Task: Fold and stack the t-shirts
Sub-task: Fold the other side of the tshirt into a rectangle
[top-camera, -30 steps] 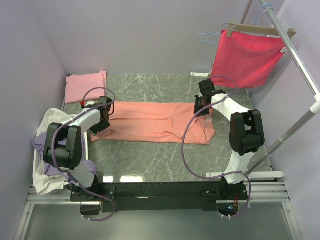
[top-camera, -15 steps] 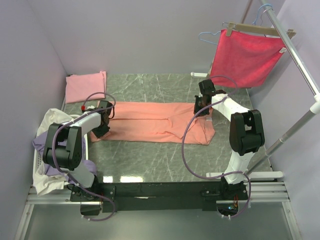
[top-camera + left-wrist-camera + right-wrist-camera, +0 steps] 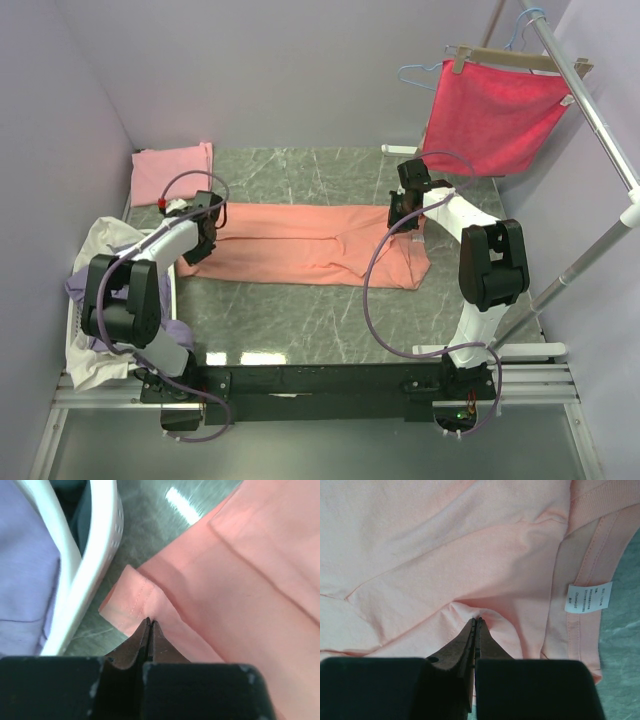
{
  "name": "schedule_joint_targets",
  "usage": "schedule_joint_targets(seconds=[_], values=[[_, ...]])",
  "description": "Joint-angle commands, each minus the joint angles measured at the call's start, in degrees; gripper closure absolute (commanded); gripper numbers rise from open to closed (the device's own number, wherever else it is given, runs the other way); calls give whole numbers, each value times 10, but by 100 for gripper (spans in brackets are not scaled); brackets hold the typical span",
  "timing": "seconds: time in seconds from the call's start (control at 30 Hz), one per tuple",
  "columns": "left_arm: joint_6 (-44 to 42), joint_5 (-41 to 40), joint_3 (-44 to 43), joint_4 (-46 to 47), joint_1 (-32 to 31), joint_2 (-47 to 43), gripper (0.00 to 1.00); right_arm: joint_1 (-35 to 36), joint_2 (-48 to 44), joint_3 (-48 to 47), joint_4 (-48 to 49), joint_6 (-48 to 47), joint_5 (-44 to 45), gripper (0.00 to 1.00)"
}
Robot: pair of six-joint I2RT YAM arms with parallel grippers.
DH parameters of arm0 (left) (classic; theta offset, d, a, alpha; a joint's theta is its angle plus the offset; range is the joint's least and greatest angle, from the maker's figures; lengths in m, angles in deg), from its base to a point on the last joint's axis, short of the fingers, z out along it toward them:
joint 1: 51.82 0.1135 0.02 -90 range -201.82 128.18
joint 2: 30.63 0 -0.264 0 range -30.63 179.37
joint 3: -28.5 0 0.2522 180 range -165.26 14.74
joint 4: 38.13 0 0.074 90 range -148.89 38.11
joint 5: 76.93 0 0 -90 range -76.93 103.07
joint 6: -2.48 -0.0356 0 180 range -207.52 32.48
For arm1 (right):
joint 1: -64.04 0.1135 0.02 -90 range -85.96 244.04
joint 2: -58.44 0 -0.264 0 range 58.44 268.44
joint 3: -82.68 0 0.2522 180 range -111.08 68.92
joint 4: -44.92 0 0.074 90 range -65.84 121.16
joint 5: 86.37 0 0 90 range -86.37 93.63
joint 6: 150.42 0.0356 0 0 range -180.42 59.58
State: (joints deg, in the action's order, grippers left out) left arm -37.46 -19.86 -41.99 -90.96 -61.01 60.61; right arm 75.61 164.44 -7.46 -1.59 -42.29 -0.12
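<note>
A salmon-orange t-shirt (image 3: 310, 245) lies folded into a long band across the middle of the table. My left gripper (image 3: 203, 232) is shut on its left hem corner (image 3: 131, 596), beside the basket rim. My right gripper (image 3: 403, 212) is shut on a pinch of the same shirt (image 3: 445, 555) near the collar, whose white label (image 3: 587, 597) shows in the right wrist view. A light pink t-shirt (image 3: 172, 172) lies folded at the far left corner. Lavender (image 3: 88, 290) and cream (image 3: 105, 238) t-shirts fill the basket.
A white laundry basket (image 3: 72, 322) stands at the left table edge, its rim (image 3: 95, 550) close to my left gripper. A crimson cloth (image 3: 492, 112) hangs from a hanger on a metal rack (image 3: 590, 110) at the back right.
My left gripper has closed on the salmon shirt's left hem corner and shifted slightly toward the back. The right arm has not moved.
</note>
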Motion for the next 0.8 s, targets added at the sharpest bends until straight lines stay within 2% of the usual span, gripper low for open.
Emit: schedule_joint_targets(seconds=[0.0,0.17,0.3,0.43,0.47,0.53,0.57,0.63,0.67,0.77], values=[[-36,-32,-44,1,1,-23,99,-5,-1,7,4,-6,5,100],[-81,-46,-81,22,1,24,99,-3,-1,15,8,-7,6,100],[-110,-49,-112,22,1,102,99,-2,-1,17,5,-6,9,100],[-90,-79,-118,-1,1,140,98,-3,-4,13,2,-6,16,100],[-87,-91,-121,-5,1,147,87,-3,-7,15,4,-5,17,100],[-71,-105,-125,-14,1,164,74,-4,-11,13,4,-6,19,100],[-62,-120,-125,-17,1,165,53,-3,-12,13,3,-4,21,100],[-44,-135,-124,-21,1,161,33,-3,-25,18,8,-4,28,100],[-37,-148,-124,-24,1,156,16,-3,-30,18,8,-1,36,100],[-35,-149,-124,-13,1,130,1,-4,-51,24,11,4,61,100]])
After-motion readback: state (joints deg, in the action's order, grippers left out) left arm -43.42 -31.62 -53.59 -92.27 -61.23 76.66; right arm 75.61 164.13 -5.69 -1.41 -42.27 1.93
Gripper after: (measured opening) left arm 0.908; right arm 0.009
